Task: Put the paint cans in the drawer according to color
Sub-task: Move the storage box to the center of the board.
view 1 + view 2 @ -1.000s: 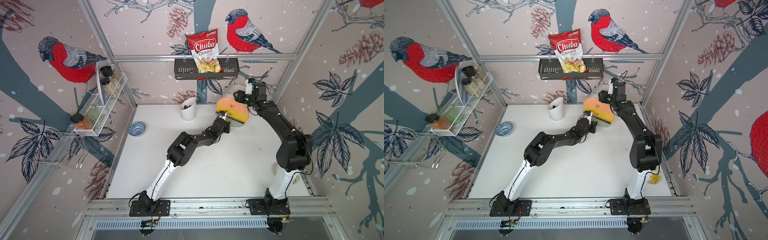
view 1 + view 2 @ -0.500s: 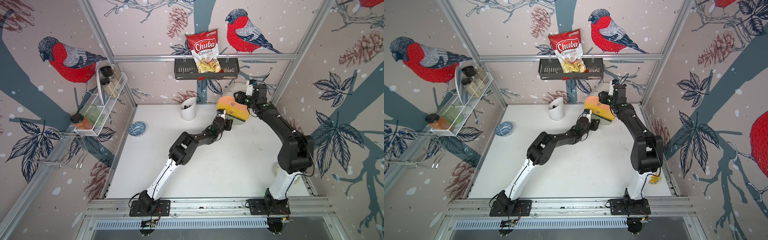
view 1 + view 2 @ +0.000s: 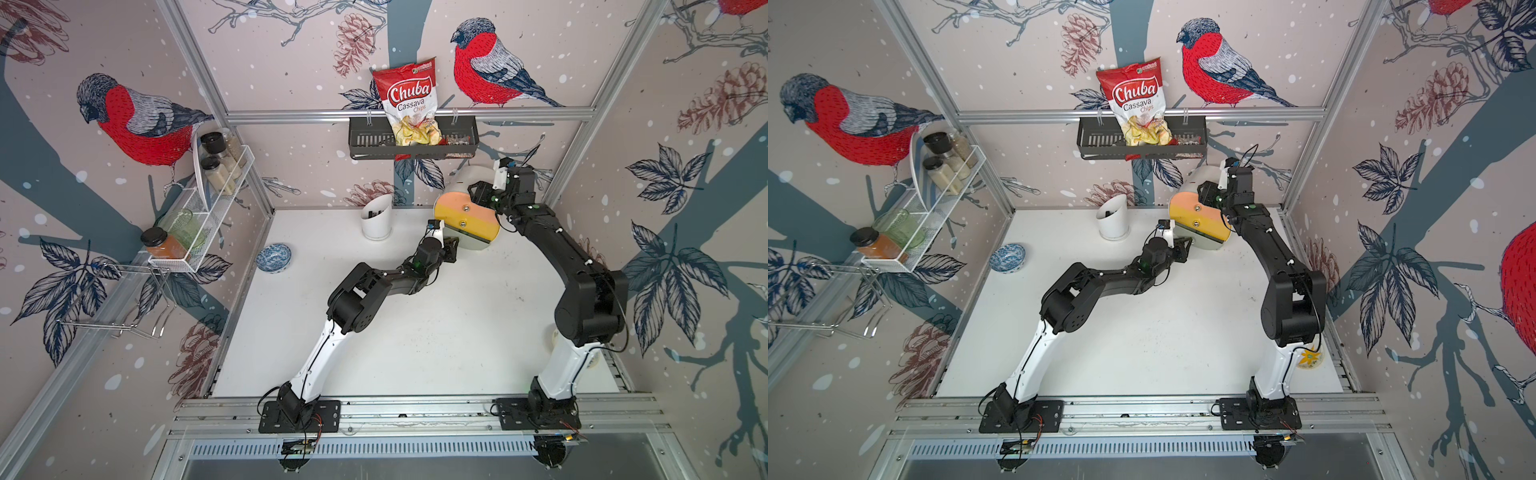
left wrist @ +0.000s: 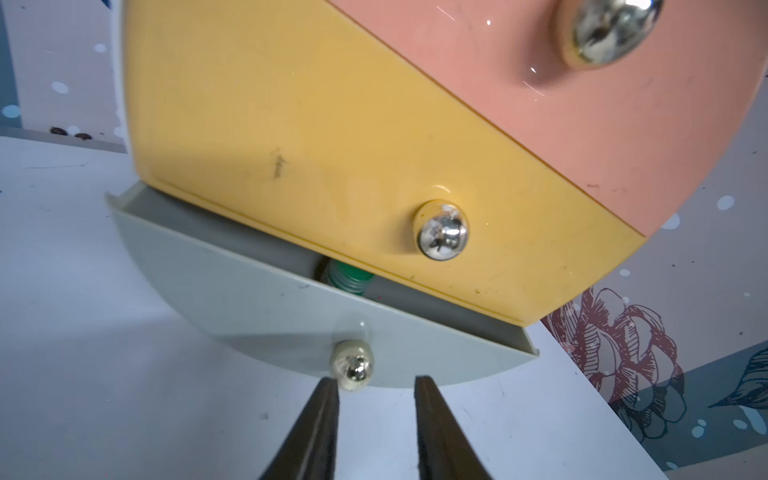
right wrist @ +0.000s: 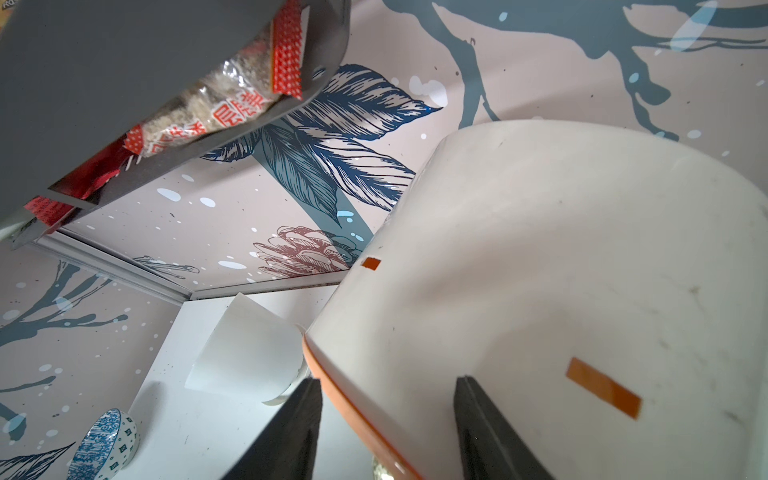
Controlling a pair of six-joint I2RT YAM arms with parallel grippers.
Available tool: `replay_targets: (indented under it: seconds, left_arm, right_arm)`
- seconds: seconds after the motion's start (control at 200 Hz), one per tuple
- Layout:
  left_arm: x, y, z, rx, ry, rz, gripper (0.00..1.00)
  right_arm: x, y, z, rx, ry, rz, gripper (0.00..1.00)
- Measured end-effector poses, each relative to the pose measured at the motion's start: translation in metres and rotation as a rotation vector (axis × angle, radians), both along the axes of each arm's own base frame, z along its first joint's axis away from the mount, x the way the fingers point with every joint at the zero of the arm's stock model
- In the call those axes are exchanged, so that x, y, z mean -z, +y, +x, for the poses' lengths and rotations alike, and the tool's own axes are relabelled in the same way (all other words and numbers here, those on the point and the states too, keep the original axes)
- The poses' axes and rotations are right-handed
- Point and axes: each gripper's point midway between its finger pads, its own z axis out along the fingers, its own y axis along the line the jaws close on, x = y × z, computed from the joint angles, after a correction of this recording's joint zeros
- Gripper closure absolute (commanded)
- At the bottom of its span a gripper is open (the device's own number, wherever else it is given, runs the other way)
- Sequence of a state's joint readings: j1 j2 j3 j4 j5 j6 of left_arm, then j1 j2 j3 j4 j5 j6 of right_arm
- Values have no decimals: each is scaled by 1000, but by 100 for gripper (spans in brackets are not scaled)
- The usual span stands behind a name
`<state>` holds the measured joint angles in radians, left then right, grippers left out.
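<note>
The drawer [image 3: 465, 216] [image 3: 1200, 216], a white barrel chest with peach, yellow and grey-green fronts, stands tilted at the back of the table. My right gripper [image 3: 478, 193] [image 5: 388, 380] is part open over its top front rim, one finger on the peach face and one on the white shell. The grey-green bottom drawer [image 4: 249, 299] is slightly ajar, and a green paint can [image 4: 349, 278] shows in the gap. My left gripper [image 3: 453, 245] [image 4: 376, 380] is open by a narrow gap and holds nothing. The drawer's knob [image 4: 352, 365] sits just off one fingertip. No other paint cans are in view.
A white slant-topped holder cup [image 3: 376, 220] stands left of the chest, and a blue patterned bowl [image 3: 273, 257] lies near the left wall. A black basket [image 3: 365, 141] with a chips bag hangs on the back wall. A wire rack [image 3: 232, 174] holds jars on the left wall.
The chest has shifted a little toward the back wall with my right gripper on it. My left gripper stays at the bottom drawer front; its jaws widened a little.
</note>
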<state>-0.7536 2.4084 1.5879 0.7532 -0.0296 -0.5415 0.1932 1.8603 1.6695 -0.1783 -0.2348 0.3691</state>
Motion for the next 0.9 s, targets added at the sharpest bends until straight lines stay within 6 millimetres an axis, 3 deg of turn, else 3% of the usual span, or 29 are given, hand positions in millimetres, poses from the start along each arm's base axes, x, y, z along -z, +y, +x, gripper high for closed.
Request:
replay_targets:
  seconds: [0.18, 0.32, 0.455, 0.535, 0.9]
  left_arm:
    - [2, 5, -4, -8, 1, 2, 69]
    - [4, 6, -6, -4, 4, 3, 69]
    - [4, 6, -7, 3, 6, 3, 69]
    - [3, 5, -6, 4, 6, 5, 69]
    - [-11, -4, 3, 10, -32, 0, 69]
  right_arm:
    - [-2, -3, -2, 1, 17, 0, 44]
    - [-4, -19, -7, 26, 59, -6, 41]
    - [4, -44, -10, 66, 125, -11, 31]
    - [8, -48, -12, 68, 156, -9, 26]
    - [-9, -46, 25, 57, 118, 9, 24]
